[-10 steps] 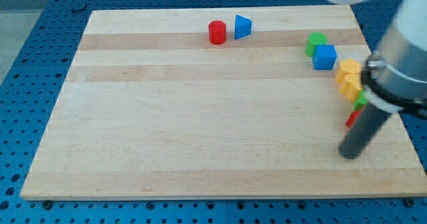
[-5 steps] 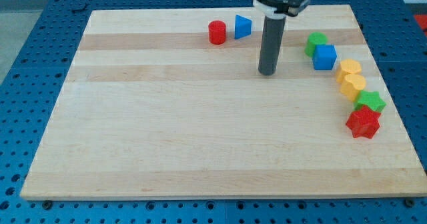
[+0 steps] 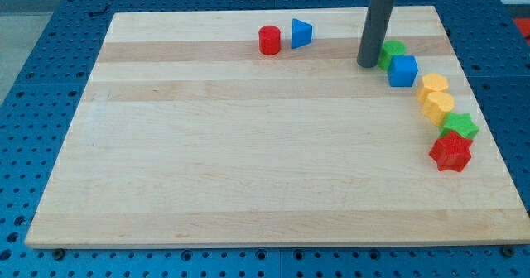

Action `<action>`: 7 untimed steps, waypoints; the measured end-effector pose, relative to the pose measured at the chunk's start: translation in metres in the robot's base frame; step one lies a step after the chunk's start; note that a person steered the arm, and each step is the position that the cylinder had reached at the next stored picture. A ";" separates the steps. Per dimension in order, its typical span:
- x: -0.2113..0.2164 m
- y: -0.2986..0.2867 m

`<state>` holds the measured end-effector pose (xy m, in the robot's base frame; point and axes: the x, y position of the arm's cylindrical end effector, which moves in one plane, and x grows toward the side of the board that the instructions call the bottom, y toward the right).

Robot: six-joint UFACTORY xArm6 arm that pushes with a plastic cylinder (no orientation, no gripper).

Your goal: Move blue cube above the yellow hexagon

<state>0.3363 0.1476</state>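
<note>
Our rod carries no fingers to open or close, only my tip (image 3: 367,64), which rests on the pale wooden board (image 3: 207,146) just left of the green block (image 3: 392,53), which is a cylinder. From my tip the blue cube (image 3: 403,70) lies to the view's right and slightly lower, just beyond the green block and touching it. The upper yellow hexagon block (image 3: 432,85) sits just right of and below the cube. We judge the green block stands partly in the way. The rod's top is cut off at the frame's edge.
</note>
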 end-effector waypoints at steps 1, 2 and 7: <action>0.009 0.000; 0.017 0.005; 0.021 0.047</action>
